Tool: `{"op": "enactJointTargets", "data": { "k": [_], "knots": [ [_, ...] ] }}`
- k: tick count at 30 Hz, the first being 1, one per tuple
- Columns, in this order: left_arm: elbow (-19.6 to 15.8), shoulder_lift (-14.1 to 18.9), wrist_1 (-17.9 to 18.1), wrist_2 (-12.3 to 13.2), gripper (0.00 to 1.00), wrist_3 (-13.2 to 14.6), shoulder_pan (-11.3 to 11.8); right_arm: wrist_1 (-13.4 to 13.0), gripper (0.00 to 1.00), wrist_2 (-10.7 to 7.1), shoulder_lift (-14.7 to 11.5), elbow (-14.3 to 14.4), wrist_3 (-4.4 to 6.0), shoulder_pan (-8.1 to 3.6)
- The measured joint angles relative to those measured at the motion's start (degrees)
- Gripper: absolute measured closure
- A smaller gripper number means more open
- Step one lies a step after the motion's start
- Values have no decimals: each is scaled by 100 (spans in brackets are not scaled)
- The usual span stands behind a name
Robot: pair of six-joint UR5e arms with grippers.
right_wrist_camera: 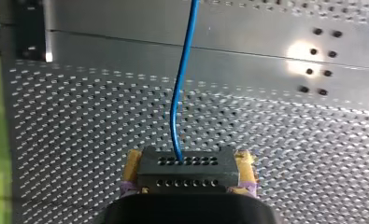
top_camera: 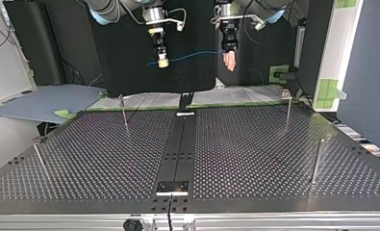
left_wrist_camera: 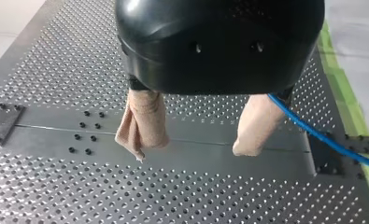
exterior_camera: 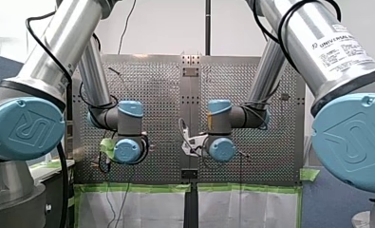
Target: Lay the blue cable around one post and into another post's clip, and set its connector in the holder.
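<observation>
My right gripper [right_wrist_camera: 189,164] is clamped on the black connector [right_wrist_camera: 188,175], its yellow pads pressing the two short ends. That leaves the pin face and the cable exit free. The blue cable [right_wrist_camera: 182,84] leaves the connector's middle and runs straight ahead over the perforated table [right_wrist_camera: 289,140]. Holding the plug by its body, not by the wire, gives control of its orientation for later seating.

My left gripper [left_wrist_camera: 191,147] has its beige-padded fingers [left_wrist_camera: 145,119] spread apart with nothing pinched between them. The cable [left_wrist_camera: 322,137] passes along the outer side of the other finger, not through the gap. Whether it rests on that pad or only runs beside it, the wrist view does not settle.

In the top view both grippers hang well above the table, my right gripper [top_camera: 162,61] at the view's left and my left gripper [top_camera: 230,60] at its right. The cable [top_camera: 192,56] is strung between them in a shallow line. I judge this keeps the slack off the plate so it cannot snag.

Below stand four thin posts: two far ones [top_camera: 124,109] [top_camera: 288,108], the latter with a small block at its tip, and two near ones [top_camera: 38,161] [top_camera: 316,161]. The cable touches none of them, so the routing has not begun.
</observation>
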Motion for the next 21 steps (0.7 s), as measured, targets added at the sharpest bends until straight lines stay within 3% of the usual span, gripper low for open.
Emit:
{"op": "enactJointTargets", "data": {
  "k": [8, 21],
  "knots": [
    [-3, -3, -52, 2, 0, -258, -10, 341, 100, 2, 3, 28, -4, 3],
    [21, -8, -50, -12, 0, -273, 11, 379, 100, 7, 15, 18, -3, -1]
  ]
}}
